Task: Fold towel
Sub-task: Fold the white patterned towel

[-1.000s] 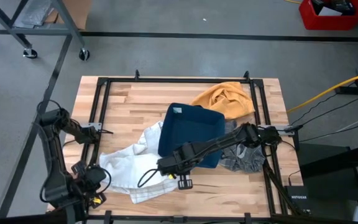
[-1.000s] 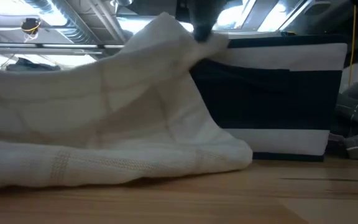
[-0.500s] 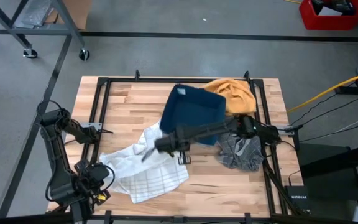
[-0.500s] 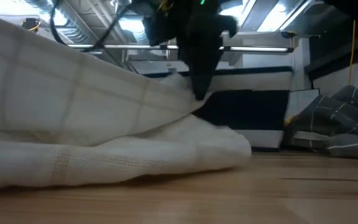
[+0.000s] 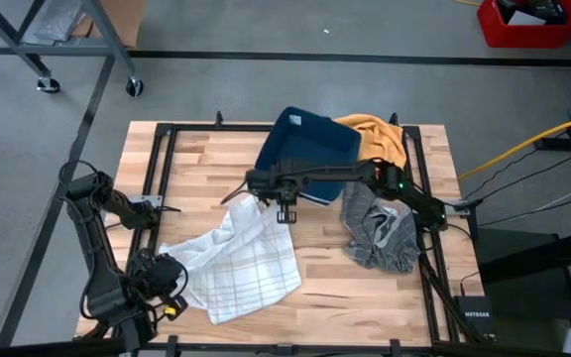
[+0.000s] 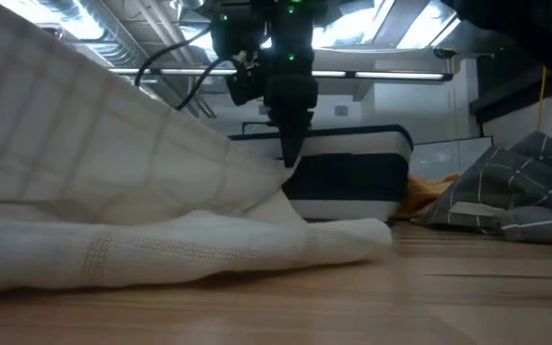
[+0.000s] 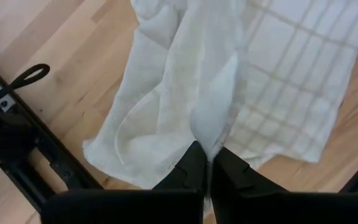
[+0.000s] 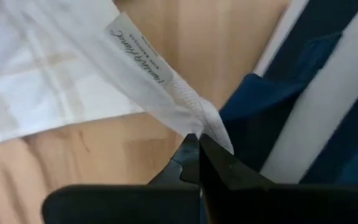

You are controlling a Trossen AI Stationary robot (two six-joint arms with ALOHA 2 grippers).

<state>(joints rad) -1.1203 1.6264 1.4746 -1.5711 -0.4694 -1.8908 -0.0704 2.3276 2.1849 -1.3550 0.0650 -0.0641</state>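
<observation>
A white towel with a thin grid pattern lies partly spread on the wooden table, and both grippers hold it. My right gripper is shut on its far end beside a dark blue fabric bin; in the low view this gripper points down. My left gripper is shut on the towel's near-left end, by the table's near left corner. Between the two holds the cloth slopes, and its lower folds rest on the table. My left gripper pinches a bunched fold of the towel's near-left end between its two fingers, coming slanting down from the near left. The cloth runs away from the fingers in loose folds onto the table. My right gripper pinches the towel's corner just past the sewn-in label, from above with the fingers pointing down. That corner is lifted off the table, and the cloth slopes away from it.
The dark blue bin with white stripes stands at the far middle, a yellow cloth behind it, a grey plaid cloth on the right. A black frame runs around the tabletop. Bare wood shows at the near right.
My right gripper has carried the towel's corner from near the table's front edge toward the far edge. The towel, bunched before, has been drawn out and spread toward the far side, while its near-left end has stayed put. The dark blue bin has shifted toward the far edge.
</observation>
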